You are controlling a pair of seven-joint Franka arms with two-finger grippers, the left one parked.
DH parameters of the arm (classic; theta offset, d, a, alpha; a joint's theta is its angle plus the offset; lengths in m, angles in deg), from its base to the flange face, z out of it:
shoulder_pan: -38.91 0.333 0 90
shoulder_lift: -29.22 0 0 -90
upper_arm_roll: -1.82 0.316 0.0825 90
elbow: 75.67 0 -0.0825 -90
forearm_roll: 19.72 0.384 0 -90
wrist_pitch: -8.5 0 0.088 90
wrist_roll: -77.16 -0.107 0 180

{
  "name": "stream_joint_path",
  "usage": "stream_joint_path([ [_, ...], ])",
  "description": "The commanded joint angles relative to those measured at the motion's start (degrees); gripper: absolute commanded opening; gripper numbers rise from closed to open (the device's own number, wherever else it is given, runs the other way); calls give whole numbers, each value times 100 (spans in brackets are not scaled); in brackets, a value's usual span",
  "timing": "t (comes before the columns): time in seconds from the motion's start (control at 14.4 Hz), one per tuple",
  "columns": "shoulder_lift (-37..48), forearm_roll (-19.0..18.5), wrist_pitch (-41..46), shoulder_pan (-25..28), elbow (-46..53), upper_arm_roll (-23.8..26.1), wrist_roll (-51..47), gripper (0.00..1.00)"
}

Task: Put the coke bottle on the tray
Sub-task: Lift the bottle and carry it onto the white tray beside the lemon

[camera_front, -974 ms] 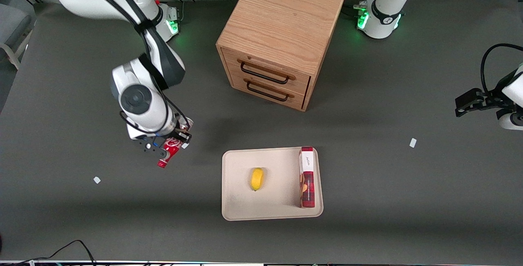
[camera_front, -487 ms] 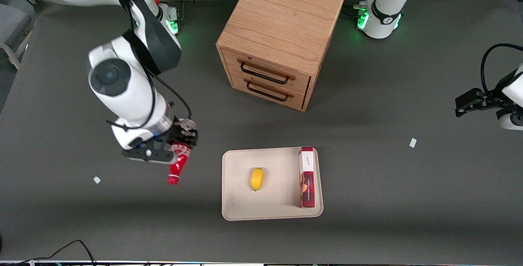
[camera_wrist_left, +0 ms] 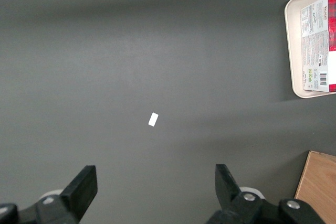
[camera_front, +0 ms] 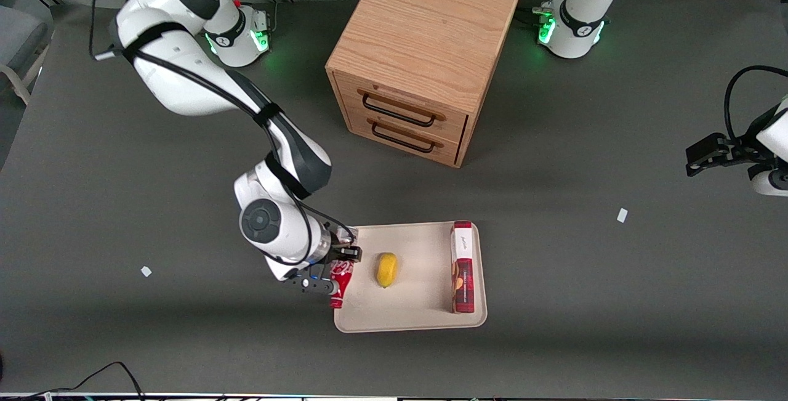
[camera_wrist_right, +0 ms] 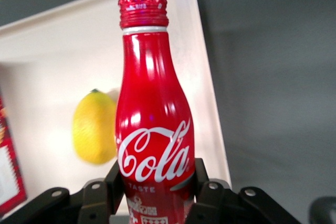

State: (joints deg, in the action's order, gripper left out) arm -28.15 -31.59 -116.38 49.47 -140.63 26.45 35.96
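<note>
The table (camera_front: pixel 111 161) is covered with a dark grey matte surface, and it fills almost all of the front view. Seen from the tray, a wooden cabinet (camera_front: pixel 425 56) with two drawers stands at about 12 o'clock, and its drawer fronts face the camera. Small white paper scraps lie on the grey surface, one (camera_front: pixel 146 271) toward the working arm's end and one (camera_front: pixel 622 215) toward the parked arm's end. A black cable (camera_front: pixel 92 376) runs along the table edge nearest the camera.

The beige tray (camera_front: pixel 418 321) lies flat on the table. On it rest a yellow lemon (camera_front: pixel 386 269) and a red-and-white snack box (camera_front: pixel 462 267), the box along the tray edge that is toward the parked arm.

The gripper (camera_front: pixel 332 278) hangs over the tray edge that is toward the working arm, at about 9 o'clock from the lemon. Its jaws are clenched on the coke bottle (camera_front: pixel 339 281), which hangs in the air to the side of the lemon and is not touching it.

The right wrist view shows what the front view hides: the black fingers (camera_wrist_right: pixel 207 192) press the lower body of the coke bottle (camera_wrist_right: pixel 152 129), the white script is readable, and the red cap points out over the tray (camera_wrist_right: pixel 210 103), with the lemon (camera_wrist_right: pixel 93 128) just beside the bottle. The left wrist view shows only one end of the tray (camera_wrist_left: pixel 292 51), the printed label of the snack box (camera_wrist_left: pixel 315 45), the paper scrap (camera_wrist_left: pixel 153 119) and a corner of the cabinet (camera_wrist_left: pixel 317 187).
</note>
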Motion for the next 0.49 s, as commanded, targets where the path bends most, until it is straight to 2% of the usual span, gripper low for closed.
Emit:
stream_joint_path([
  [0.0,-397,-61,-255,69,370,68,-466,0],
  [0.35,-547,-61,-353,69,352,25,-520,1],
  [0.42,-556,-61,-353,69,344,16,-520,37],
])
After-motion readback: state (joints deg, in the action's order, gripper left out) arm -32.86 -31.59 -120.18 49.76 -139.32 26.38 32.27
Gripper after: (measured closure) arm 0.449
